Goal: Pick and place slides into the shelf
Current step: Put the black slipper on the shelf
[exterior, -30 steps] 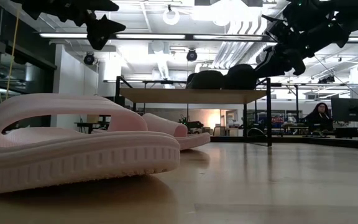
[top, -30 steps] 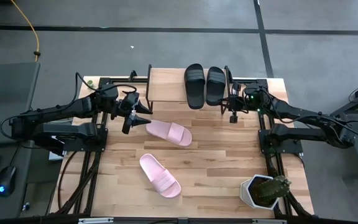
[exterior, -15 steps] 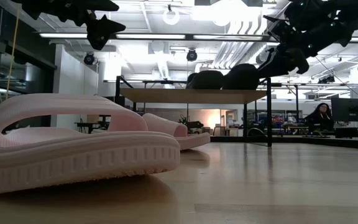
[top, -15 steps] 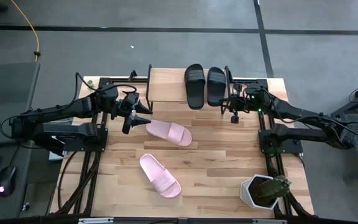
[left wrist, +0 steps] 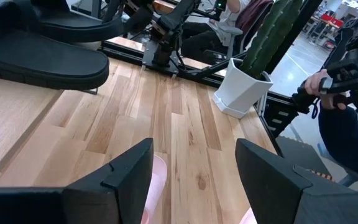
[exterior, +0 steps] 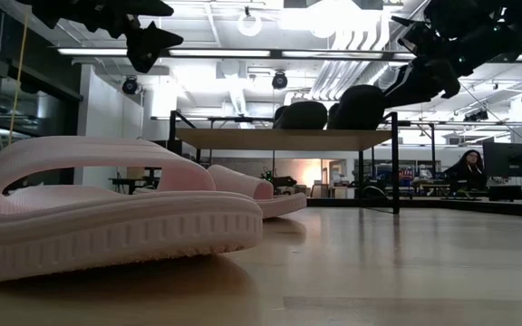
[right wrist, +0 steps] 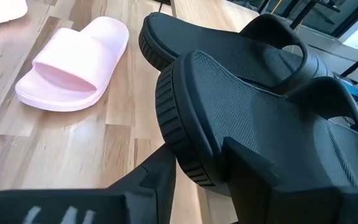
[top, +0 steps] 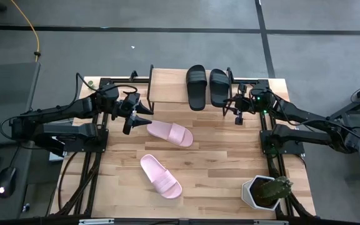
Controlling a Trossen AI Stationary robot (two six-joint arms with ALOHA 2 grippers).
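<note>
High view: right tool [top: 237, 110] has spread open, releasing the right black slide [top: 219, 87].

Two dark jointed arms, black cables, green light on right wrist.

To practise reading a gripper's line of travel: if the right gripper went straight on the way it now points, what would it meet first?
Most likely the nearer black slide on the shelf. The right gripper points at its heel edge from very close; contact cannot be told.
</note>
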